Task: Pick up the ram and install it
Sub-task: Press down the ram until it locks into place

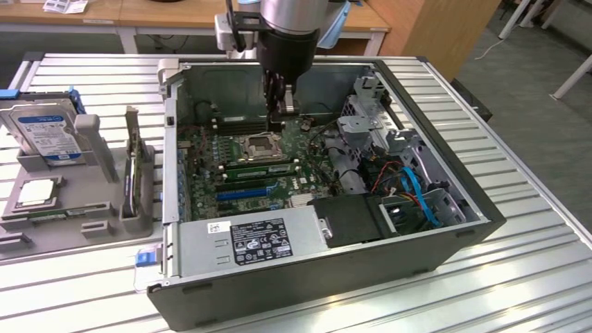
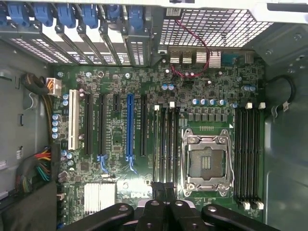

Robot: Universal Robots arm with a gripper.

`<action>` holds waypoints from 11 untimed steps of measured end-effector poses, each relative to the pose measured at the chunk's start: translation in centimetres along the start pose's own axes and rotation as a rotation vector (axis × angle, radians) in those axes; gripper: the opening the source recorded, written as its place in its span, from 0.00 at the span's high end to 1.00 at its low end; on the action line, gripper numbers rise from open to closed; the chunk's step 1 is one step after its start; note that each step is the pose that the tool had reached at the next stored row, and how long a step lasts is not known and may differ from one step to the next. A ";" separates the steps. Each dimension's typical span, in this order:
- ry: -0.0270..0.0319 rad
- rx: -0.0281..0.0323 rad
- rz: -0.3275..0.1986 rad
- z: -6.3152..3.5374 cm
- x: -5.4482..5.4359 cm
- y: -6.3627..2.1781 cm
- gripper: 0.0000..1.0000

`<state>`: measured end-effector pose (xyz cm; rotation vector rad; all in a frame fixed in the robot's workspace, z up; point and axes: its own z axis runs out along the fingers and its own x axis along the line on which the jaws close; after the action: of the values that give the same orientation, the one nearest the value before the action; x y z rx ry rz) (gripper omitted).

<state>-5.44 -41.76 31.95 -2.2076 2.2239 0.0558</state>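
Your claw is pinched shut, nothing visibly between the tips. In the exterior view the ram looks parked in the slot at the CPU socket's 6 o'clock, long axis 9-to-3, with the claw over its 3 o'clock end.

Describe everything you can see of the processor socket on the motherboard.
The processor socket is a square recess with a dark, finely dotted contact field, framed by a shiny silver metal bracket. It looks empty, with no chip seated. It lies flat on the green motherboard inside the open computer case, flanked on both sides by long black memory slots.
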 end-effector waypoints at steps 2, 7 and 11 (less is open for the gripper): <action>0.0001 -0.0001 0.000 -0.07 0.0 0.00 0.90; 0.0001 -0.0001 0.000 -0.33 0.0 0.01 0.90; 0.0002 -0.0001 0.000 -1.02 0.0 0.02 0.90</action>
<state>-5.44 -41.76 32.97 -2.2077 2.2240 0.0557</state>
